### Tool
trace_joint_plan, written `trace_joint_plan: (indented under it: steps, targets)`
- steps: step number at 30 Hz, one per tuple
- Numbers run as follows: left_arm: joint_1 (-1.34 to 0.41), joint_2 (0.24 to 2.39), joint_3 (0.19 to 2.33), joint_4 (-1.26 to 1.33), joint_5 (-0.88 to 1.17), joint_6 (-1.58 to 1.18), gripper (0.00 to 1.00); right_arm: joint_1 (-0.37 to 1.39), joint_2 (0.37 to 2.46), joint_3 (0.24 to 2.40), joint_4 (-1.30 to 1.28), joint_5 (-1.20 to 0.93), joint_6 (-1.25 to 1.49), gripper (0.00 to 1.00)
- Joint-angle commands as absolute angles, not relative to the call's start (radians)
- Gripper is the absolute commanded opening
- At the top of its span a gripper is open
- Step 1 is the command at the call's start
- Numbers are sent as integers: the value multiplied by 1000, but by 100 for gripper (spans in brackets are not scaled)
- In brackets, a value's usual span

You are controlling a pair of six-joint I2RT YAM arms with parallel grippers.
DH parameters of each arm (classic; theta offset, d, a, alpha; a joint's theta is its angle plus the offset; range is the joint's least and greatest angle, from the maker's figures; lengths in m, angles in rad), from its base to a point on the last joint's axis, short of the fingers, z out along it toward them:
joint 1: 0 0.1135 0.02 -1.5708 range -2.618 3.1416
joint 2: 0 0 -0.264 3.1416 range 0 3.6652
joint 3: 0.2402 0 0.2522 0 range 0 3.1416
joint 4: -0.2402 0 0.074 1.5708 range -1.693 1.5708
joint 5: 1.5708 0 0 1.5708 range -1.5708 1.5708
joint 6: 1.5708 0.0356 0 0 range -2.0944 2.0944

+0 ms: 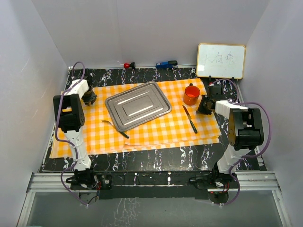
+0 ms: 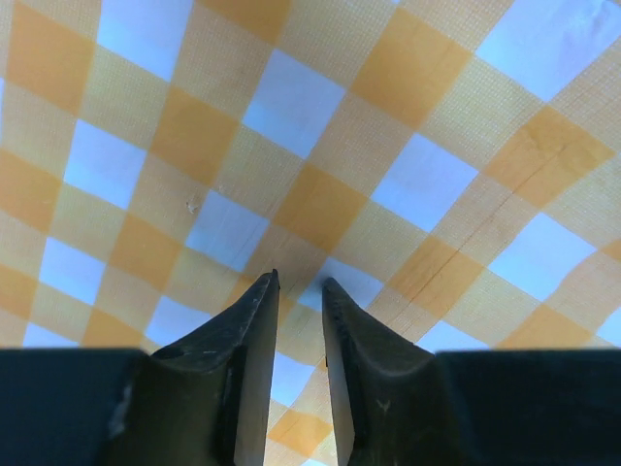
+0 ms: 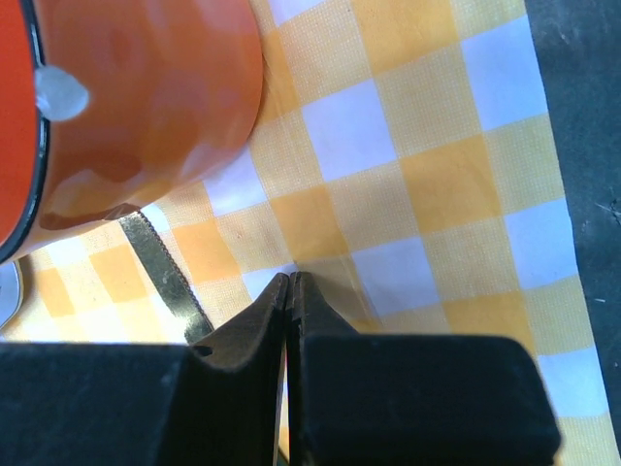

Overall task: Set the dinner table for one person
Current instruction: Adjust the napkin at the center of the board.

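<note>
Pale lilac walls [image 1: 142, 23] on three sides — soft, even light

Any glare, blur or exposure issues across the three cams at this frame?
Top external: even light, but bright glare streaks on the steel tray, and the whiteboard writing is too faint to read. Left wrist: checked cloth sharp, left end effector dark with little detail. Right wrist: white specular spot on the orange cup, cloth weave crisp.
</note>
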State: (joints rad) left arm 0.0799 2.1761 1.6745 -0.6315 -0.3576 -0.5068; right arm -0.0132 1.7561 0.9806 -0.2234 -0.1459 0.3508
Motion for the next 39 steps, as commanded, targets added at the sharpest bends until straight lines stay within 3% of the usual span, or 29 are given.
trace_joint_plan:
  steps: [1,16,19,24,27,39]
  targets:
    - [102,2248,1684,-555,-293,-484,23,-20,1747,914,-319,-9,363,0]
    - [102,2258,1656,-550,-270,-418,30,-21,1606,807,-342,69,420,0]
    - [101,2226,1611,-549,-270,-416,35,-21,1616,806,-328,45,420,0]
    - [109,2175,1562,-572,-305,-435,57,-21,1619,783,-306,36,417,0]
    - [117,2152,1558,-597,-308,-457,65,-21,1609,773,-302,42,410,0]
    - [35,1926,1550,-686,-313,-487,71,-21,1582,854,-309,-16,372,0]
